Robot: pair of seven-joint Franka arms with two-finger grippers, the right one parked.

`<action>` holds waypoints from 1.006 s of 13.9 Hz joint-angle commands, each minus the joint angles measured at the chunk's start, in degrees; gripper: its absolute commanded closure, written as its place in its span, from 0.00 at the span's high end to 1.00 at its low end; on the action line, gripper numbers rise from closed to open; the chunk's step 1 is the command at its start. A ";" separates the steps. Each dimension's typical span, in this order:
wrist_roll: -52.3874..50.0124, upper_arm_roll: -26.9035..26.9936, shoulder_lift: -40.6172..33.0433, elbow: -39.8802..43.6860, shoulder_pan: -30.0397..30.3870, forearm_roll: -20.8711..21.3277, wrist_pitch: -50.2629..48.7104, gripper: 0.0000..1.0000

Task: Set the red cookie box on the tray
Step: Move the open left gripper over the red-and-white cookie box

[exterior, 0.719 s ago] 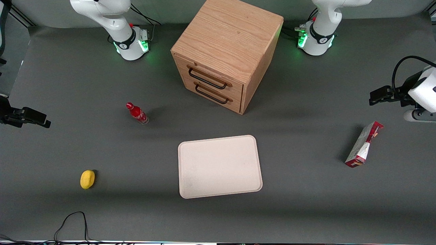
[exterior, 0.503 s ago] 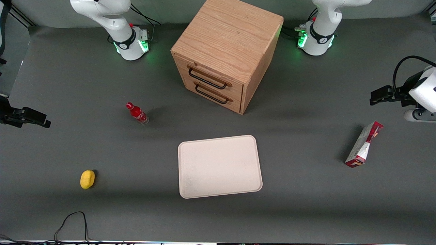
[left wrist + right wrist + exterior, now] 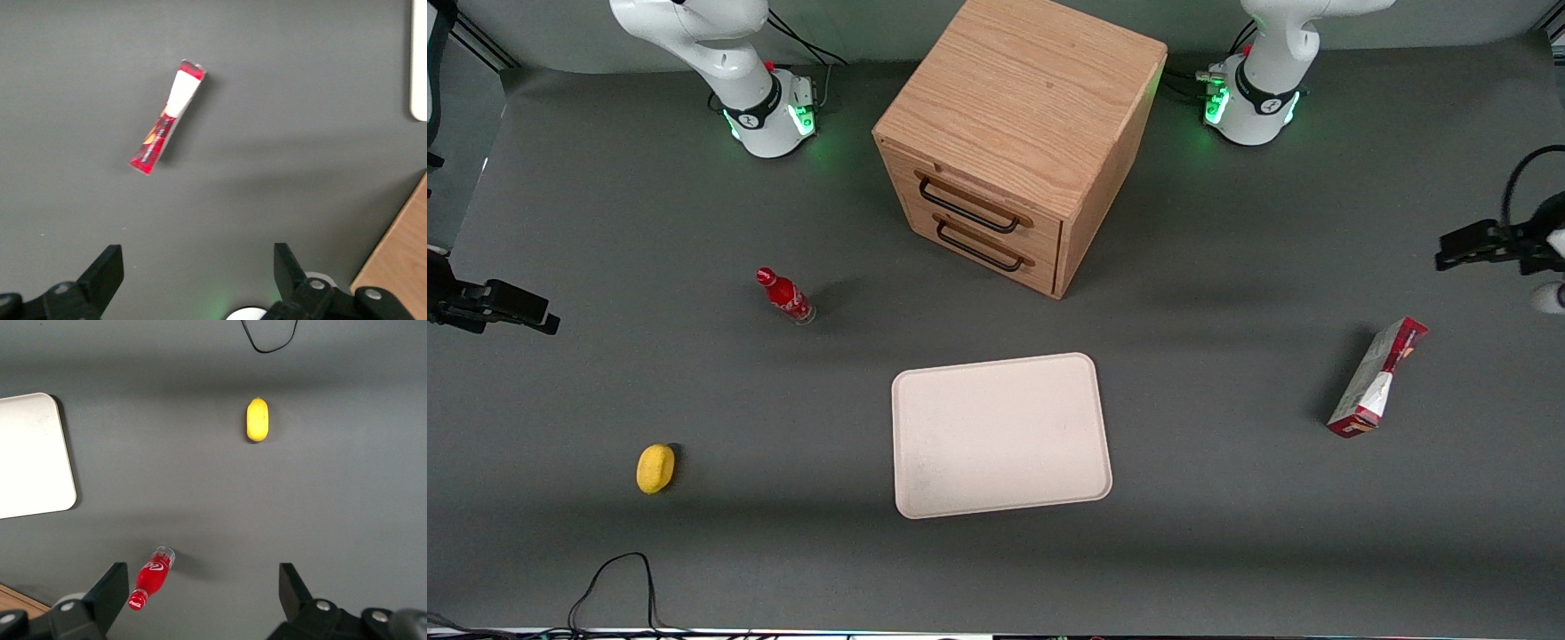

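while the cabinet (image 3: 1018,142) stands mid-table, the tray (image 3: 1000,436) lies bare nearer the front camera. box (image 3: 1376,378) toward the working arm's end of the table, well apart from the tray, seemingly on its narrow edge. bottle (image 3: 784,296) and yellow object (image 3: 655,468) toward the parked arm's end. gripper (image 3: 197,273) hangs above the table near the box, fingers (image 3: 107,270) spread wide, holding nothing.

Legible text: none. Red cookie box (image 3: 1376,378): printed panels, no wording readable. Small red bottle (image 3: 784,296): white script mark, unreadable. Claw (image 3: 197,277) over the surface, fingers spread wide, at 1 o'clock from the box in the front view; unmarked.
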 commanded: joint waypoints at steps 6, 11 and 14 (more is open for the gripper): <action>14.54 -0.16 -9.91 -17.17 6.22 0.71 9.67 1.00; 44.53 -0.16 -7.71 -16.47 5.96 1.58 12.05 1.00; 44.19 -0.42 -5.53 -16.90 5.78 1.67 14.15 1.00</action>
